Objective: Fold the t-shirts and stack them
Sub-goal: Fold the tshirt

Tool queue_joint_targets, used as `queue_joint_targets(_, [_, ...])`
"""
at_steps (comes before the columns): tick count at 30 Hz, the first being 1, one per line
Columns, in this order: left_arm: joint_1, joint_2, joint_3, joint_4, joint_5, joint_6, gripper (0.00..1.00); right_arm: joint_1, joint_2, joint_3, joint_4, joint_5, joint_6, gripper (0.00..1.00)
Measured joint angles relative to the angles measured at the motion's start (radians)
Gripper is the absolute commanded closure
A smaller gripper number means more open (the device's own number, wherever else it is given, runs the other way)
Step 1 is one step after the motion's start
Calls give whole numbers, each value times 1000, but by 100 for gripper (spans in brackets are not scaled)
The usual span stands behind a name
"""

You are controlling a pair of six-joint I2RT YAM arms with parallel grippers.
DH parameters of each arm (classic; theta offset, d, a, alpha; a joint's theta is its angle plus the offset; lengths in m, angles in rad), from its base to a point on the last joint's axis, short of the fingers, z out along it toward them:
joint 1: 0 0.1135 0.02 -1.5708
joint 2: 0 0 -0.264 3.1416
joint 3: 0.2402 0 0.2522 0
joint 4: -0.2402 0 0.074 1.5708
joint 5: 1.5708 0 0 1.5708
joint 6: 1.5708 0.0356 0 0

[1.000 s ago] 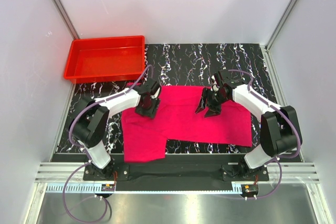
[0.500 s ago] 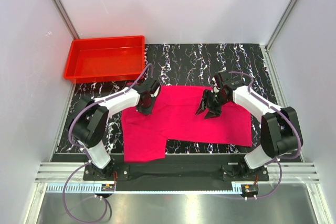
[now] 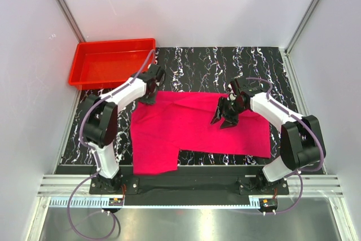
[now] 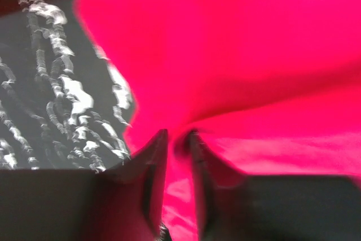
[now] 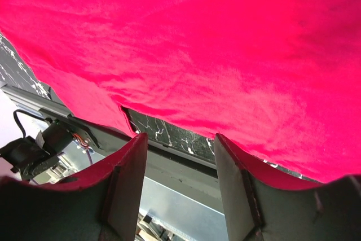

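The magenta-pink t-shirt (image 3: pixel 192 125) lies spread on the black marbled table, one flap hanging down toward the near edge at the left. My left gripper (image 3: pixel 151 88) is at the shirt's far-left corner, close to the tray. In the left wrist view its jaws (image 4: pixel 178 139) stand narrow and are opening to let go of the pink cloth (image 4: pixel 254 55). My right gripper (image 3: pixel 224 119) hovers over the shirt's right half, tilted down. Its fingers (image 5: pixel 180 139) are open with nothing between them, and pink cloth (image 5: pixel 197 43) fills the view beyond.
A rigid red tray (image 3: pixel 113 43) stands at the far left of the table, just beyond the left gripper. White walls and metal posts close in the sides. The table's near edge and a metal rail (image 3: pixel 192 187) run along the arm bases.
My left gripper has closed on the cloth and moved up and left toward the tray, drawing the shirt's far-left corner out with it, and is now letting go. The right gripper has hardly moved.
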Motion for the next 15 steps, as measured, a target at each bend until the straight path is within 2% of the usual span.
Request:
queue_joint_targets(1, [18, 24, 22, -11, -15, 0, 47, 0, -2, 0, -6, 0, 0, 42])
queue_joint_targets(5, [59, 59, 68, -24, -45, -10, 46, 0, -25, -10, -14, 0, -1, 42])
queue_joint_targets(9, [19, 22, 71, -37, -56, -36, 55, 0, -58, -37, -19, 0, -4, 42])
queue_joint_targets(15, [-135, -129, -4, -18, -10, -84, 74, 0, -72, -64, -25, 1, -4, 43])
